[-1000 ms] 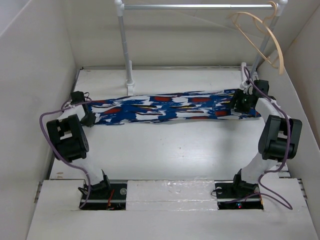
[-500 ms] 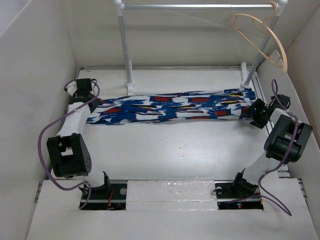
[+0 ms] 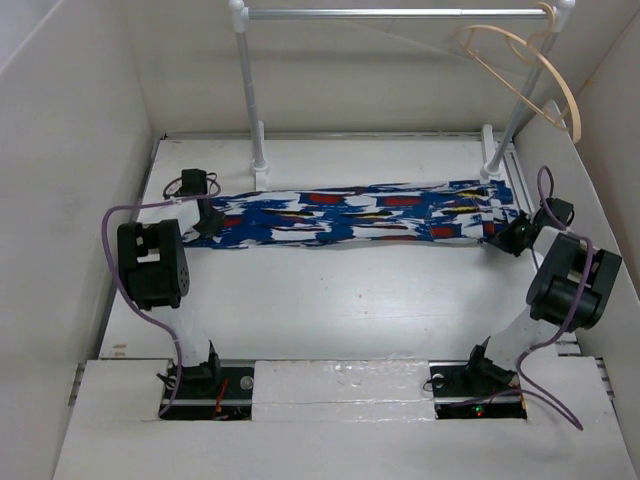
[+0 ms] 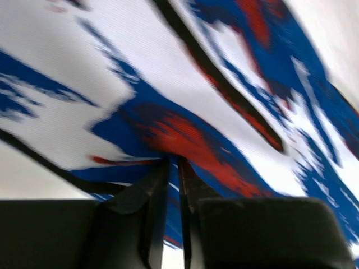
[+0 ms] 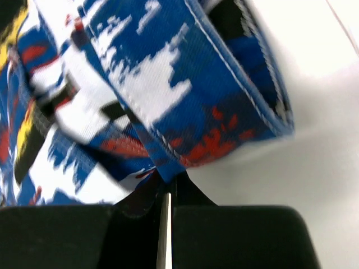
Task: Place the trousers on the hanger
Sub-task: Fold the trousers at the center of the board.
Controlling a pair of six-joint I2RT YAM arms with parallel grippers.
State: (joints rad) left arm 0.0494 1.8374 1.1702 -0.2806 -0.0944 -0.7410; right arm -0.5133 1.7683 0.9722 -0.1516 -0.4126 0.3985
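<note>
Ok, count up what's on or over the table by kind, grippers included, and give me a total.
trousers: 1
hanger: 1
rail: 1
grippers: 2 (left gripper, right gripper)
Total: 5

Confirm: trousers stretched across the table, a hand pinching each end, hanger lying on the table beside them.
Wrong on the hanger: it hangs from the rail at upper right, as the top external view shows. The trousers and right hand are as stated, but the left hand isn't pinching its end.

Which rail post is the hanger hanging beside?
The right-hand post: the hanger hangs off the rail right next to it, far from the left-hand post.
</note>
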